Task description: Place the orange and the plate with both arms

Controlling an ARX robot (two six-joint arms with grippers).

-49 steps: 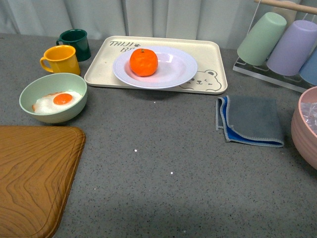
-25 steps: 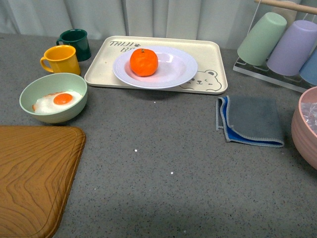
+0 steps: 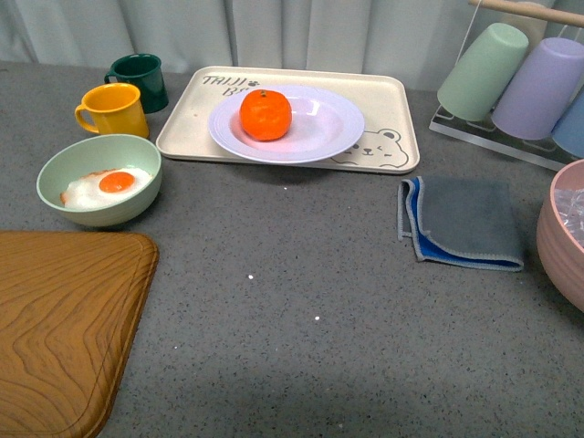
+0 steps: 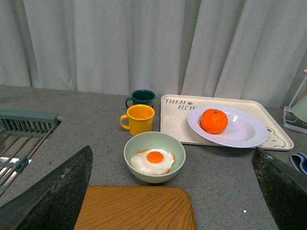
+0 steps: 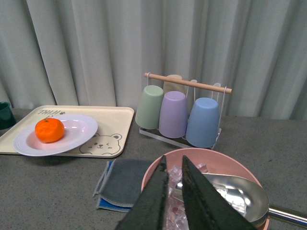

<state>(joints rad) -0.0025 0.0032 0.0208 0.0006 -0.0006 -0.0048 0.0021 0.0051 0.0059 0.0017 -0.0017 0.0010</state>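
1. Left gripper (image 4: 168, 191): your left wrist view shows its two dark fingers (image 4: 53, 191) spread wide at either side of the frame, nothing between them.
2. Right gripper (image 5: 173, 201): your right wrist view shows its fingers nearly closed, a narrow gap left, holding nothing; they hang above the pink bowl (image 5: 211, 160).
3. Neither arm appears in your front view.
4. Orange (image 3: 265, 114): sits in the plate (image 3: 328, 123), toward the plate's left side, green stem dot up.
5. Plate: rests on the beige bear tray (image 3: 383, 96) at the far side of the desk (image 3: 301, 292).
6. Left of the tray you see a yellow mug (image 3: 114, 109) and a dark green mug (image 3: 141, 80); nearer, a pale green bowl (image 3: 99, 180) holds a fried egg (image 3: 108, 187).
7. Wooden board (image 3: 64, 328) lies at near left.
8. Folded grey-blue cloth (image 3: 461, 222) lies right of centre; upturned cups (image 5: 173, 114) hang in a rack at far right.
9. Pink bowl holds a metal ladle (image 5: 235, 191).
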